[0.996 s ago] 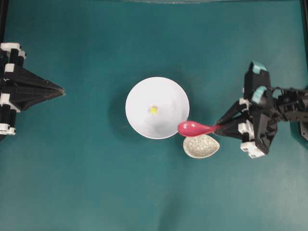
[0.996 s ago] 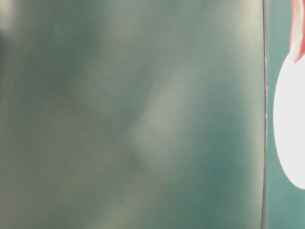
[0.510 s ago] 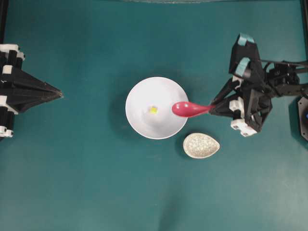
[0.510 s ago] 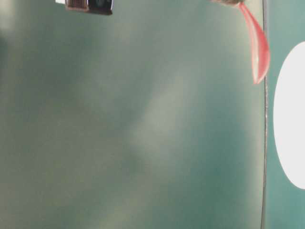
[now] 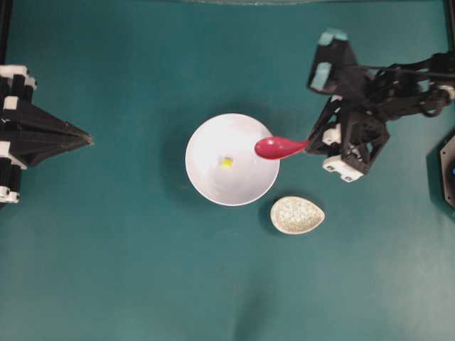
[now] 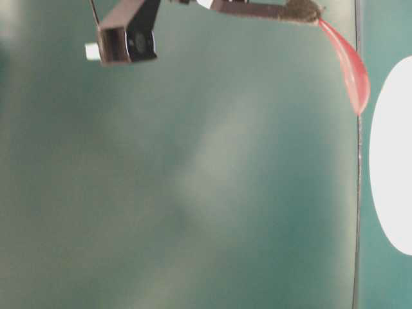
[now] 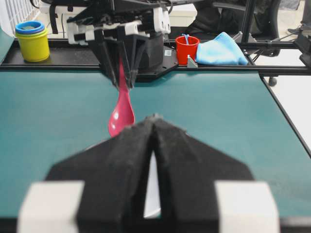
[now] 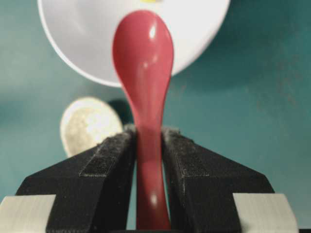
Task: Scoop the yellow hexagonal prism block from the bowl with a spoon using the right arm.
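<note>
Seen from overhead, your right gripper [image 5: 310,145] sits at the right of the green worktop [image 5: 128,270], pointing left toward the middle. Its jaws are pressed against the handle of the red spoon [image 5: 279,148], one on each side, as the right wrist view shows closely. The spoon's scoop reaches over the right rim of the white bowl [image 5: 213,181], which stands at the centre of the worktop. From table level the scoop hangs tilted downward, clear of the worktop. The tiny yellow block [image 5: 227,163] lies on the floor of the bowl, left of the scoop and apart from it. A small speckled dish [image 5: 296,215] sits just beside the bowl, at its lower right. Your left gripper [image 5: 87,136] rests at the far left edge, jaws together and empty, pointing at the bowl.
</note>
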You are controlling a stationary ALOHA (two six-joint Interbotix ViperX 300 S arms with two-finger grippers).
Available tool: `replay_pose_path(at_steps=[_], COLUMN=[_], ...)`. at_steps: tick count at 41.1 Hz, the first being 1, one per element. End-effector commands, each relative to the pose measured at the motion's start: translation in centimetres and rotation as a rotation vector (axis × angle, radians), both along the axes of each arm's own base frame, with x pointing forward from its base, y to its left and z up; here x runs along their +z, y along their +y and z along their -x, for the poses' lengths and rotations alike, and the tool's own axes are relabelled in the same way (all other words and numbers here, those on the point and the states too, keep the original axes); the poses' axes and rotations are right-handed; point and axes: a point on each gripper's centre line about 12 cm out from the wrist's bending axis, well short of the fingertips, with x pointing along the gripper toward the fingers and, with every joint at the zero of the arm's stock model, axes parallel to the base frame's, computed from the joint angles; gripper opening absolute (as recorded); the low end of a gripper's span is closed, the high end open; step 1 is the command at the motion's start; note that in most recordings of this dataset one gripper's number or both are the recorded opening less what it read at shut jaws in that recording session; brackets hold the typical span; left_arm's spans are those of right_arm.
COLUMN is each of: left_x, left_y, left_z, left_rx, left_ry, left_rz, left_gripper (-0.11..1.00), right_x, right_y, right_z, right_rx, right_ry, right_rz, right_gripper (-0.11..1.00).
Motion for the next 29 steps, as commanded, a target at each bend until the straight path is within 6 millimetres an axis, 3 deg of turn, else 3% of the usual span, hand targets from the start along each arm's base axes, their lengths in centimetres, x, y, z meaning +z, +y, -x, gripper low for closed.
replay_pose_path(at_steps=[1,16,29], left_x=[1.0,0.9,0.9], left_y=[-0.1,0.0,-0.1], left_z=[-0.2,-0.2,-0.2], left_rx=[-0.003,-0.002,-0.003], left_ry=[-0.026,-0.02,-0.017], left_rz=[-0.002,-0.005,-0.012], left_gripper=[0.03,0.03,0.03], right_x=[1.4,1.5,1.3], right_y=[-0.2,-0.8,-1.2], right_z=[-1.2,-4.7,-5.8], right_rx=[0.015,0.058,0.043], right_ry=[0.005,0.144,0.231], right_rz=[-0.005,-0.019,-0.027], right_gripper=[0.25,0.25,0.25])
